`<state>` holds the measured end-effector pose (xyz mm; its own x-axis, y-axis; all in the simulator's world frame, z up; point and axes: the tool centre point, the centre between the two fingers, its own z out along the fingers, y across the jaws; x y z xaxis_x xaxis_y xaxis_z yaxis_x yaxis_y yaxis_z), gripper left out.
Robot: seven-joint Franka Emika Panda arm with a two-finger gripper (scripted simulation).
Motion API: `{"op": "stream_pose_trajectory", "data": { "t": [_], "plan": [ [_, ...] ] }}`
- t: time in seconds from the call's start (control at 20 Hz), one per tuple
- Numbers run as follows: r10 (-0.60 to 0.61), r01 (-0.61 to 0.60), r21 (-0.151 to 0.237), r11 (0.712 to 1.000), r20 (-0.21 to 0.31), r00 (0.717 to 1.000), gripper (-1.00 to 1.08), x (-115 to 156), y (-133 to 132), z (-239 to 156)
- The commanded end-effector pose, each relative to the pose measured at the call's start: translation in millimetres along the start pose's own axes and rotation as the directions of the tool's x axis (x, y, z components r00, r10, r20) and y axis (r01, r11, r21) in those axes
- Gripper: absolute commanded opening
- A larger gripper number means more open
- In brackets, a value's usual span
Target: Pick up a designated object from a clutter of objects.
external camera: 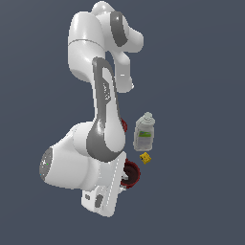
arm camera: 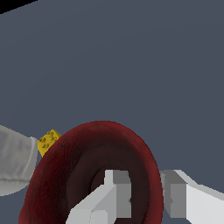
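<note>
The deep red mug (external camera: 131, 175) with a dark inside stands by the hand at the near end of the arm. In the wrist view the mug (arm camera: 65, 175) fills the lower part of the picture. My gripper (arm camera: 145, 188) straddles its wall: one finger (arm camera: 116, 188) is inside the mug and the other is outside, and the jaws stand narrow on the wall. In the exterior view the gripper (external camera: 125, 183) is mostly hidden by the hand. The mug's handle does not show.
A white green-labelled bottle (external camera: 144, 132) stands beyond the mug, with a tiny yellow block (external camera: 145, 158) between them; the block also shows in the wrist view (arm camera: 48, 141). A sliver of the red bowl (external camera: 125, 125) shows behind the arm. The black clamp and yellow cup are hidden.
</note>
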<state>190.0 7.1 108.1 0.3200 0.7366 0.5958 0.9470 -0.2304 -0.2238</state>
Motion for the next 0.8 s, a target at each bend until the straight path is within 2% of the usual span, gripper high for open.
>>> {"op": "stream_pose_trajectory", "data": {
  "t": [0.0, 0.35, 0.75],
  "plan": [
    [-0.009, 0.009, -0.047, 0.999, -0.003, 1.000, -1.00, 2.7, 4.3, -23.5],
    [-0.039, 0.036, -0.214, 0.976, -0.008, 0.999, -1.00, 7.3, 9.4, -105.5],
    [-0.077, 0.066, -0.415, 0.907, -0.009, 0.997, -1.00, 11.9, -4.5, -208.4]
  ]
}}
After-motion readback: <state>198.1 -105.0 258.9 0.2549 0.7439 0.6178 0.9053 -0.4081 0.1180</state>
